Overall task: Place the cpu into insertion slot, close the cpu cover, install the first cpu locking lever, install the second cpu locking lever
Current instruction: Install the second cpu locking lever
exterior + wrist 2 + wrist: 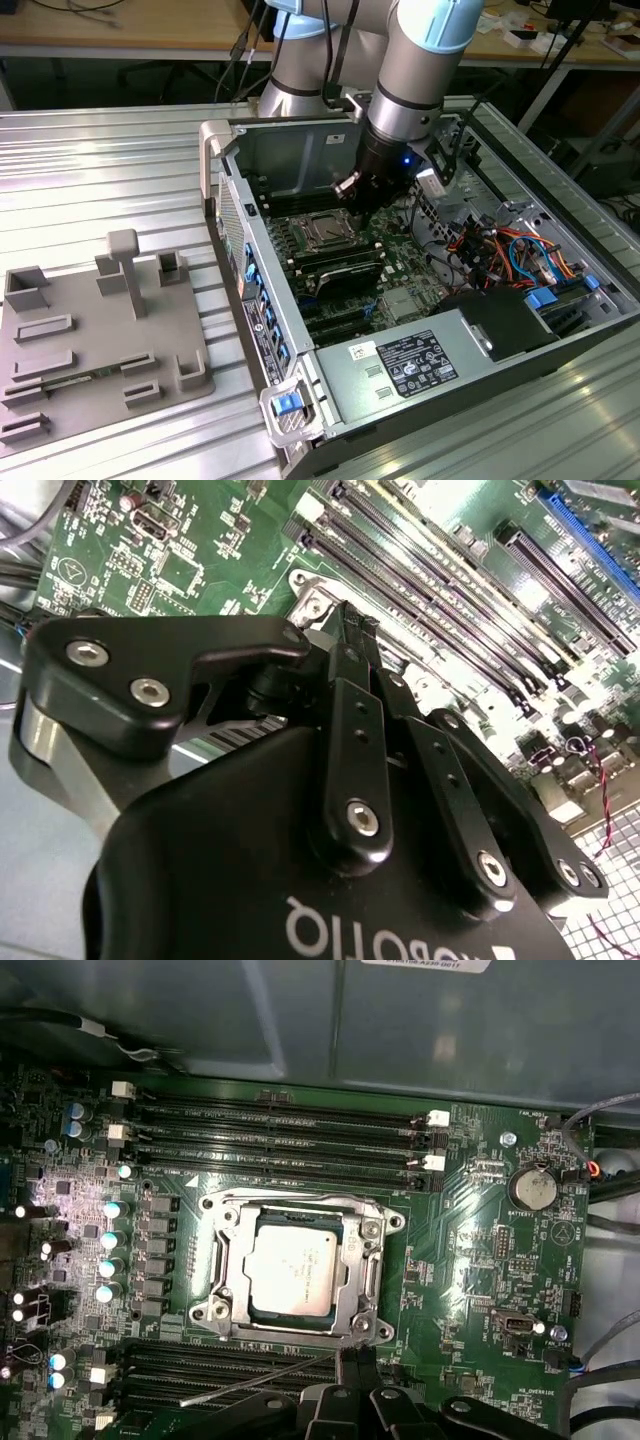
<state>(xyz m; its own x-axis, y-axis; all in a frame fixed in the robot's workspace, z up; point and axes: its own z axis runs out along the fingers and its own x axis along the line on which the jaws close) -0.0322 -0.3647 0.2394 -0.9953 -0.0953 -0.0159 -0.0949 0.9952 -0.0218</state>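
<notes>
The cpu (pixel 292 1265) lies flat in the insertion slot (pixel 222 1310) with its silver-grey top showing. The cpu cover (pixel 372 1260) lies closed over it as a silvery frame around the chip. A thin wire locking lever (pixel 260 1380) stands away from the socket's edge at a slant, and its end meets my fingertips. My gripper (pixel 356 1358) is just beside the socket's edge with its black fingers (pixel 352 720) pressed together. In the exterior view the gripper (pixel 352 190) hangs inside the open computer case, just above the socket and cpu (pixel 325 232).
Long black memory slots (pixel 280 1125) run on both sides of the socket. A coin battery (pixel 531 1187) sits nearby. Case walls (pixel 290 150), coloured cables (pixel 500 245) and a power supply (pixel 420 365) crowd the case. A grey fixture plate (pixel 100 340) lies at the exterior view's left.
</notes>
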